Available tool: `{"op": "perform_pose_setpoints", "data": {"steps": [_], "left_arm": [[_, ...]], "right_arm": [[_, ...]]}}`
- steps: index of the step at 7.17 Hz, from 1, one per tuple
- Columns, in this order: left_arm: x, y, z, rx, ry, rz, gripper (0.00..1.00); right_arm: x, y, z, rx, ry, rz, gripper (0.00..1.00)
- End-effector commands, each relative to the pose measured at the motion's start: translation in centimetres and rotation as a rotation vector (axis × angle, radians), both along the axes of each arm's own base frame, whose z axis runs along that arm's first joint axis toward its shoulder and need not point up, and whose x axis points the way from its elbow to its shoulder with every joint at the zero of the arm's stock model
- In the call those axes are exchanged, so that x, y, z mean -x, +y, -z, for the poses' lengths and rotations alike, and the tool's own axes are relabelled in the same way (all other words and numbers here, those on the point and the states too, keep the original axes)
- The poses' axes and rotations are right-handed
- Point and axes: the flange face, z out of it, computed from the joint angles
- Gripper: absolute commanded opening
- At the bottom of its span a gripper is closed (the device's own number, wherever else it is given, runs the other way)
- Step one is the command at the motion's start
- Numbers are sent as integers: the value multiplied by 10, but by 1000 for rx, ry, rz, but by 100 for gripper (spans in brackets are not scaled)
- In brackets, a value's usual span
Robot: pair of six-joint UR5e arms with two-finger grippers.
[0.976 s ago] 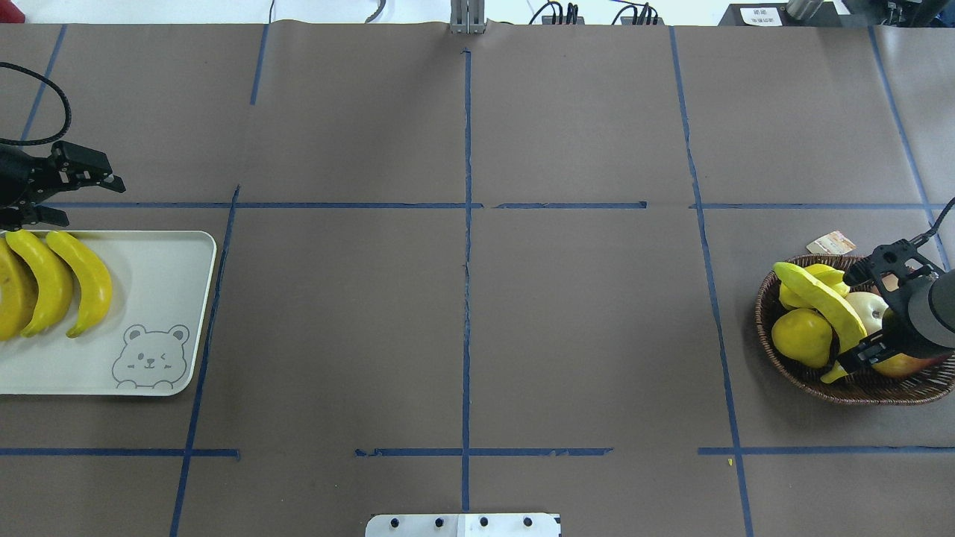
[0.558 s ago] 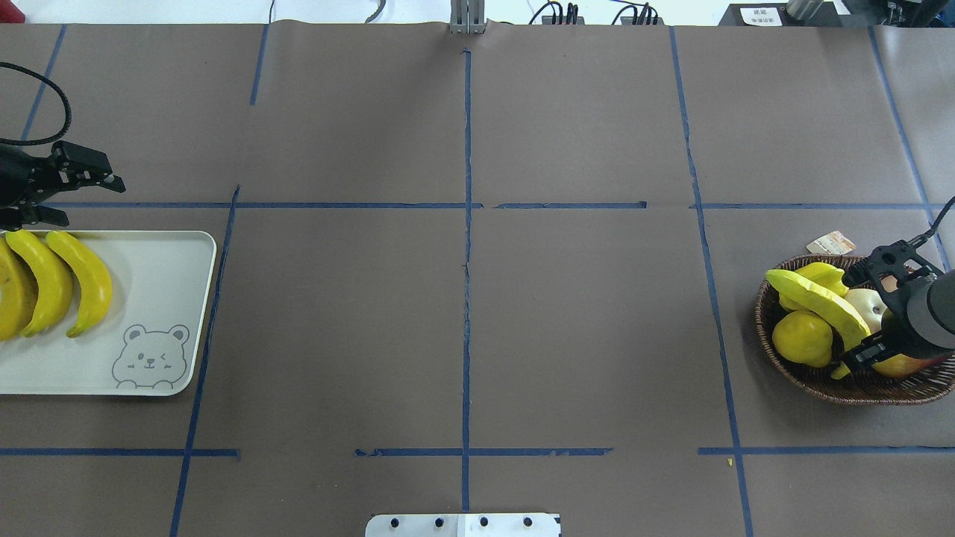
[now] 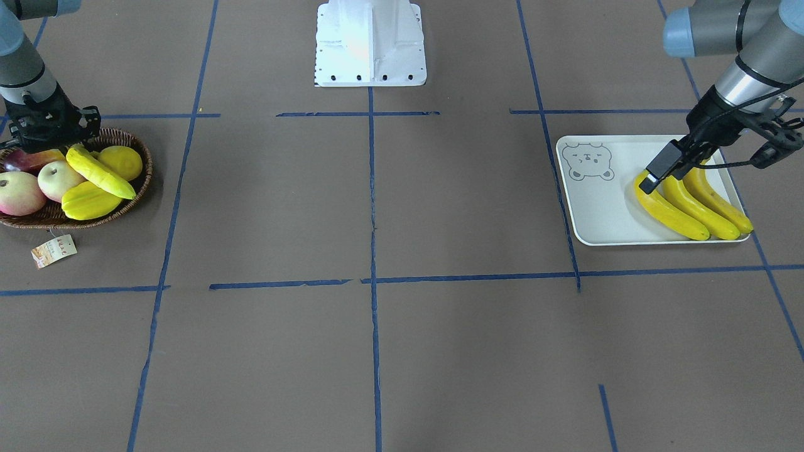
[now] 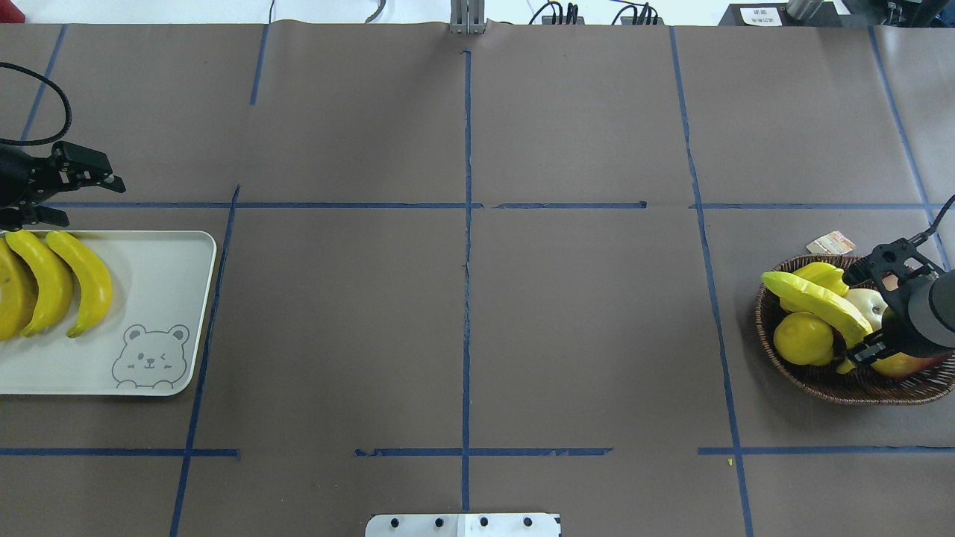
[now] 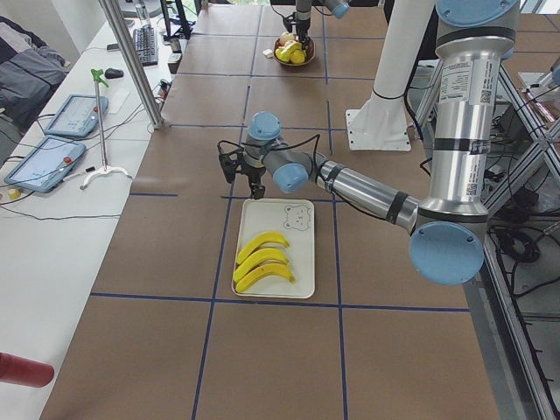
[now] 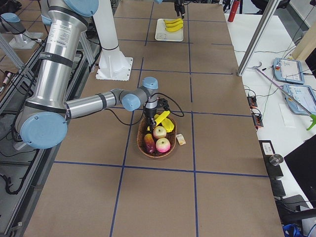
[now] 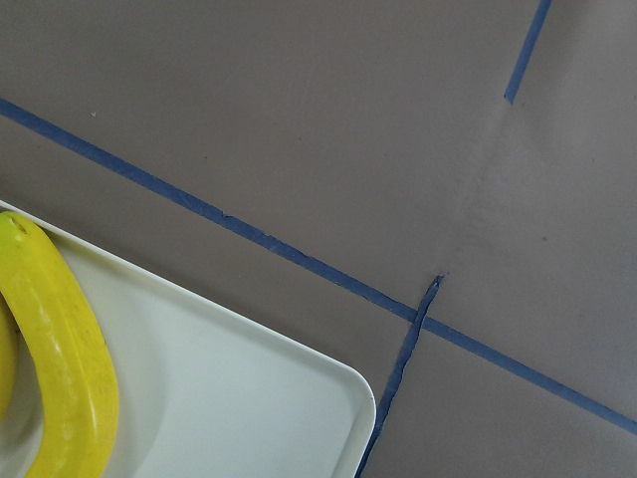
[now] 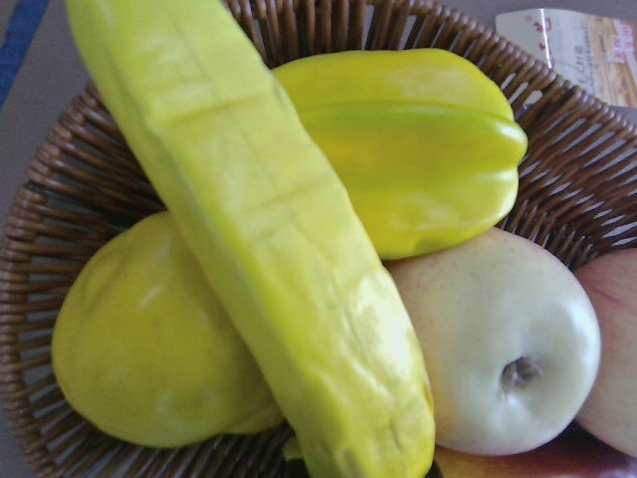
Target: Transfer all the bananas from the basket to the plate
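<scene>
Bananas (image 4: 52, 280), three of them, lie side by side on the bear-face plate (image 4: 164, 298), with the left gripper (image 4: 95, 200) spread wide and empty just beyond its far edge. Far right, the fourth banana (image 4: 817, 302) slants over the lemon (image 4: 802, 337) in the wicker basket (image 4: 821, 382). Its low end is at the right gripper (image 4: 865, 350), though I can't tell whether the fingers are closed on it. I'd lift it straight up, slowly, so it drags no neighbouring fruit out.

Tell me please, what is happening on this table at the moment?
Two robot arms share one job. Three bananas already lie side by side on the plate. The left gripper hovers open at the plate's far edge, near their ends, and holds nothing. The right gripper is down in the basket, at the near end of the fourth banana, which lies tilted across the other fruit. I cannot tell whether its fingers are closed on it.
</scene>
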Motion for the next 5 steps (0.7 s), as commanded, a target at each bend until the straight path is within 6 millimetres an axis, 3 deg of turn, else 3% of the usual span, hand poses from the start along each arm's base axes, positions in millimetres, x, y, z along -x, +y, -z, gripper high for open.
{"op": "perform_pose_setpoints", "data": {"steps": [1, 3, 5], "left_arm": [[0, 0, 0, 1, 0, 2, 100], [0, 0, 1, -1, 1, 0, 100], [-3, -3, 8, -11, 8, -1, 100]], "right_arm": [[-4, 2, 9, -6, -16, 1, 7], [-23, -4, 24, 3, -59, -35, 3], [-63, -17, 43, 45, -149, -109, 0]]}}
